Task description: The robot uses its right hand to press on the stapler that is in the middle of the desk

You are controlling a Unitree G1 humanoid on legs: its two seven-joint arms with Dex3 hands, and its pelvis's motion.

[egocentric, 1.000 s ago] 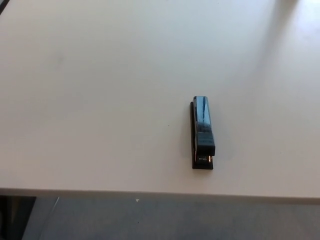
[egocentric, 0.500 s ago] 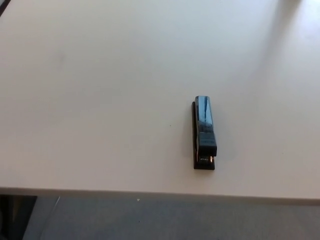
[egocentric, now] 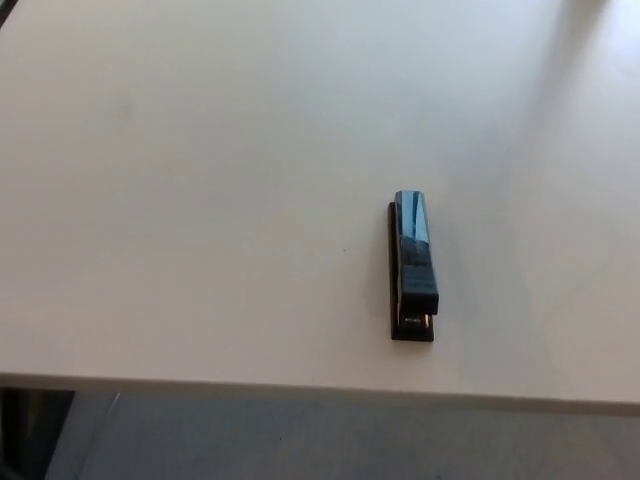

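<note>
A glossy black oblong stapler [egocentric: 413,266] lay flat on the pale, smooth desk [egocentric: 200,200], lengthwise away from the near edge, right of centre and close to that edge; neither robot hand showed in the head view, so their state could not be told

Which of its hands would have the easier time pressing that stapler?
Probably the right. Neither hand shows yet, but the black stapler lies right of the white desk's middle, near the front edge, on the side the right arm enters from.
</note>
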